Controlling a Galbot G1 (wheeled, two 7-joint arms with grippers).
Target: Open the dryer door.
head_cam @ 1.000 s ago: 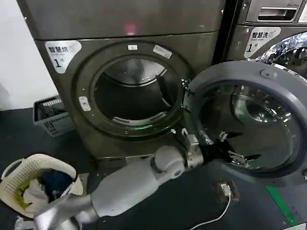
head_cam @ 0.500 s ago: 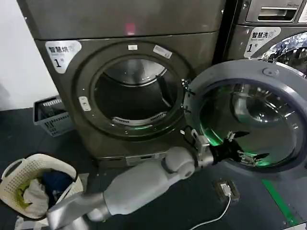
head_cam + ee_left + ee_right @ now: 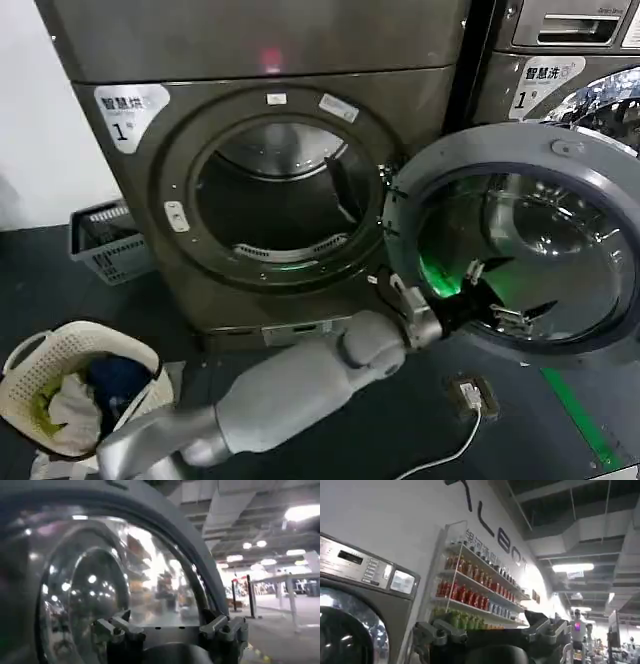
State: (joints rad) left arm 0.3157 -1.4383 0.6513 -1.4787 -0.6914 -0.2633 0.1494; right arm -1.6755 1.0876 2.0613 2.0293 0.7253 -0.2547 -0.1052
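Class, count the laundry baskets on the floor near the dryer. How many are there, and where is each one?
2. A grey basket stands against the wall left of the dryer; a cream basket holding clothes sits nearer the robot. Others may be hidden.

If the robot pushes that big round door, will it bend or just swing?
The dryer door will probably swing, not bend: it hangs from a hinge beside the drum opening and already stands wide open. Its thick grey ring looks stiff and fairly heavy. The domed glass looks smooth, so the left gripper, jaws open against it, might slide.
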